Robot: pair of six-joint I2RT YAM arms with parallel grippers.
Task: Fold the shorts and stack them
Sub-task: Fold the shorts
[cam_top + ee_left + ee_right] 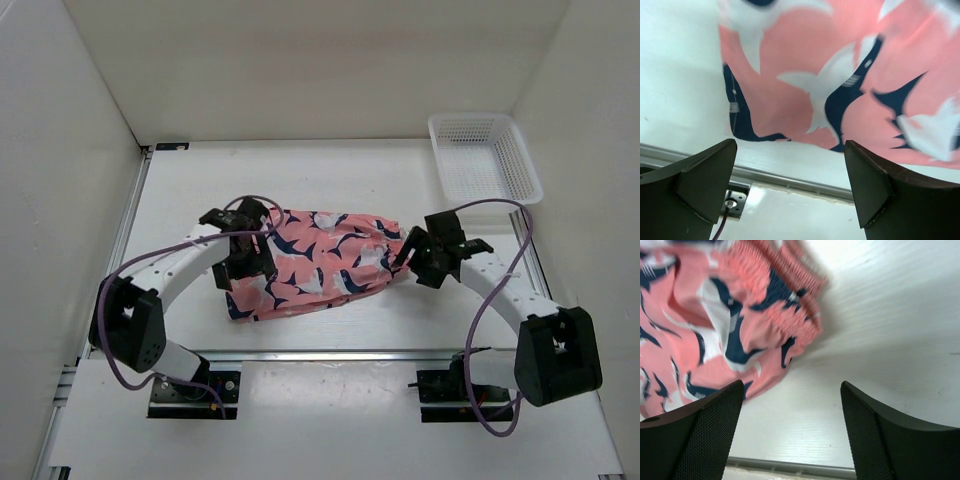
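Shorts lie at mid-table, long axis left to right, apparently already doubled into a narrow band. The gathered waistband end faces right and the hem end faces left. The basket stands at the far right corner, well apart from them.

Step in hand, as judged: taking hold of an end for the next fold. To do it well, the jaws should come down over a corner and bite every layer, not the top one alone. The lift should be low, and the end carried straight across onto the other so the edges meet. The waistband is bunched and would benefit from being drawn flat first. The cloth is limp and will sag and skew if it is raised by one point only.

Left gripper: fingers wide apart, nothing between them, poised over the hem edge near the table's front rail. Contact with the cloth cannot be confirmed.

Right gripper: fingers apart, empty, just beside the waistband over bare table.
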